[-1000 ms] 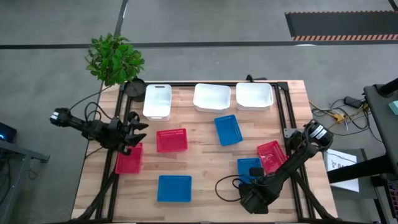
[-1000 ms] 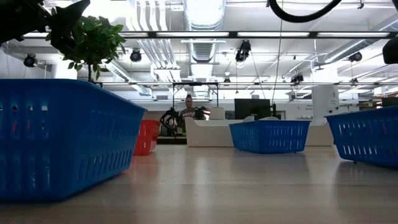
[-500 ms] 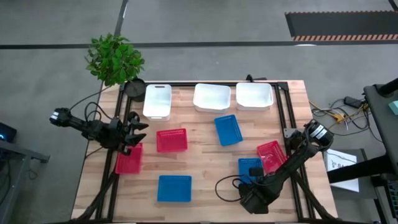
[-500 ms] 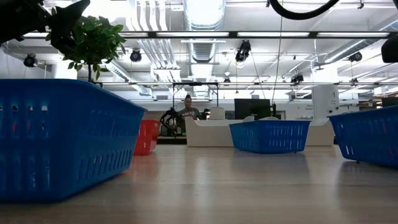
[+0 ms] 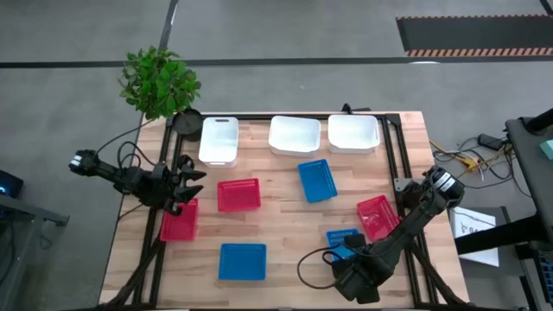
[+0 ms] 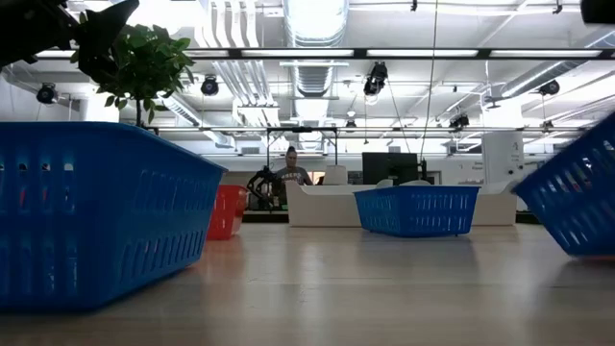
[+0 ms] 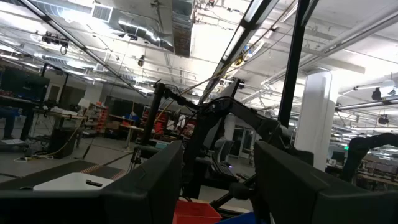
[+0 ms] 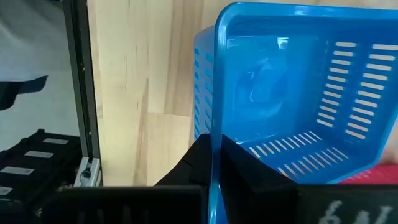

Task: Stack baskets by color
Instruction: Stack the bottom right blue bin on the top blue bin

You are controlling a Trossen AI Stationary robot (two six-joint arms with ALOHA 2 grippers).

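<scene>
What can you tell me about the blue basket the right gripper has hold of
The blue basket is a shallow rectangular plastic tray with rounded corners, rows of slots in its walls, and a plain rim. The right gripper is shut on its rim at one side. It sits tilted, one edge raised off the wooden table, near the table's front right, beside a red basket.

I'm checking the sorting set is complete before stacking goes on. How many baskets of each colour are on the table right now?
Red baskets: 3
Blue baskets: 3, one of them tilted up in the right gripper
White baskets: 3
Total: 9
</scene>
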